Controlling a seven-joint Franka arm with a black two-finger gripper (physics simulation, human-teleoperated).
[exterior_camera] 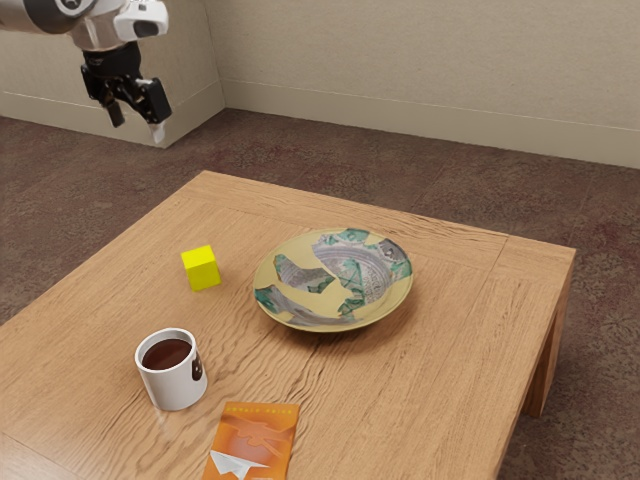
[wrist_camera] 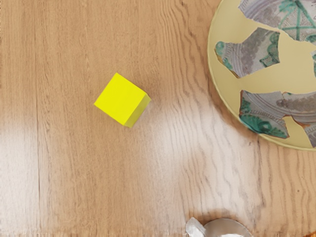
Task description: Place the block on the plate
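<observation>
One mottled brown floor (exterior_camera: 80, 190), the largest surface recorded, lies below a pale wall (exterior_camera: 420, 75) with a baseboard. Clock positions below refer to the exterior view, with the plate as the dial's centre.

Next in size: wooden table (exterior_camera: 450, 360), rectangular, grain visible, one leg showing at about 4 o'clock.

Robot arm (exterior_camera: 103, 28): white and dark grey, entering from about 10 o'clock.

Ceramic plate (exterior_camera: 265, 277): round, shallow, yellow ground with grey-violet and green patterned patches; flat on the table, nothing on it.

Black two-finger gripper (exterior_camera: 137, 128): between 10 and 11 o'clock, raised, well apart from the tabletop. Jaws stand wide, with a gap between them and nothing held.

Orange booklet (exterior_camera: 255, 435): about 7 o'clock, flat on the table, bearing a white folded-paper figure; partly cut off by the frame.

White mug (exterior_camera: 173, 386): about 8 o'clock, upright, dark brown liquid inside, handle turned to about 3 o'clock. Stands near the booklet, not touching it. In the wrist view, part of its rim and handle is visible.

Yellow cube (exterior_camera: 201, 268): smallest item, about 9 o'clock. Rests on a flat face on the wood, near the plate and apart from it. Wrist view agrees: bare tabletop between cube and plate rim.
</observation>
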